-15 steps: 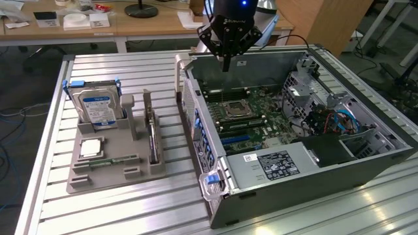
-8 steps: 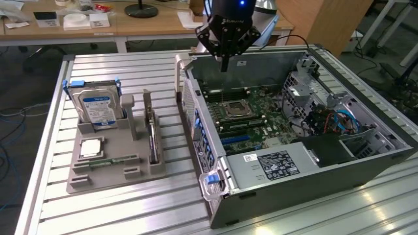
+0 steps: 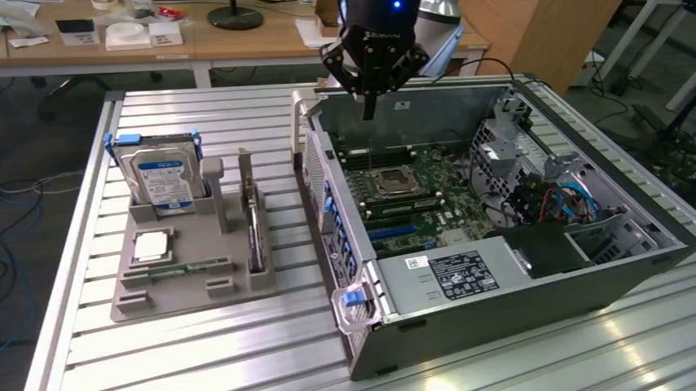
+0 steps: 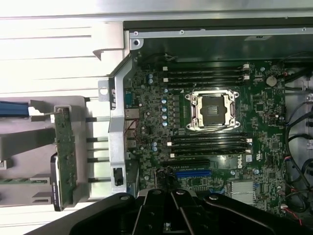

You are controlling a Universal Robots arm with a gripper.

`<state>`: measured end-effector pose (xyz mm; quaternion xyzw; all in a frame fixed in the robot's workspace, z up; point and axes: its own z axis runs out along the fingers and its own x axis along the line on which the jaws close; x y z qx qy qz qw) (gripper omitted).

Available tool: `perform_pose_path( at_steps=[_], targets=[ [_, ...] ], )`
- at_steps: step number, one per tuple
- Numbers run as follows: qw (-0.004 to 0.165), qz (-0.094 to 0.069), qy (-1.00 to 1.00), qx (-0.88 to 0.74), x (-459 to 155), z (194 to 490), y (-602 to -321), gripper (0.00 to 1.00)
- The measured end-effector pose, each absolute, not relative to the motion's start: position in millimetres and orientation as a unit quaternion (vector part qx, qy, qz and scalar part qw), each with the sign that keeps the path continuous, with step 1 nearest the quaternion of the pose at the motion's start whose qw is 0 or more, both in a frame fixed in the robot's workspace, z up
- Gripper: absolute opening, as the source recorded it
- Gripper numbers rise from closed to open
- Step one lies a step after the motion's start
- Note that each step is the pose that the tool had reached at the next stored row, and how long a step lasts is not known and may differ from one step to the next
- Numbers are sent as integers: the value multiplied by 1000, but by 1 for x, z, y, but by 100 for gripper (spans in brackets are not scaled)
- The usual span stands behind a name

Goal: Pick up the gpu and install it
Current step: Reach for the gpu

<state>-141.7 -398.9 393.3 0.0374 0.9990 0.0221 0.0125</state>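
Note:
The gpu (image 3: 256,230) stands on edge in a slot of the grey holder tray (image 3: 191,297), at the exterior view's left of the open computer case (image 3: 609,273). In the wrist view the gpu (image 4: 63,156) shows as a thin green board edge with a dark block beside it. My gripper (image 3: 370,107) hangs above the case's rear corner, over the motherboard (image 3: 408,183), well apart from the gpu. Its fingers are shut together with nothing between them. My gripper (image 4: 168,213) shows over the motherboard (image 4: 215,147), near a blue expansion slot (image 4: 193,173).
The tray also holds a silver blue-labelled hard drive (image 3: 163,175), a processor chip (image 3: 152,244) and a narrow green RAM stick (image 3: 179,267). Cables and drive bays (image 3: 549,199) crowd the case's far side. Wooden desks with clutter (image 3: 130,32) stand behind the slatted metal table (image 3: 207,350).

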Motion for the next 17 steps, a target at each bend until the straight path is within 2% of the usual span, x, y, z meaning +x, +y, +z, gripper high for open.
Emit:
perform_pose_path(
  at_steps=[17],
  targets=[
    [12, 22, 999, 37, -158, 393, -399, 11]
  ],
)
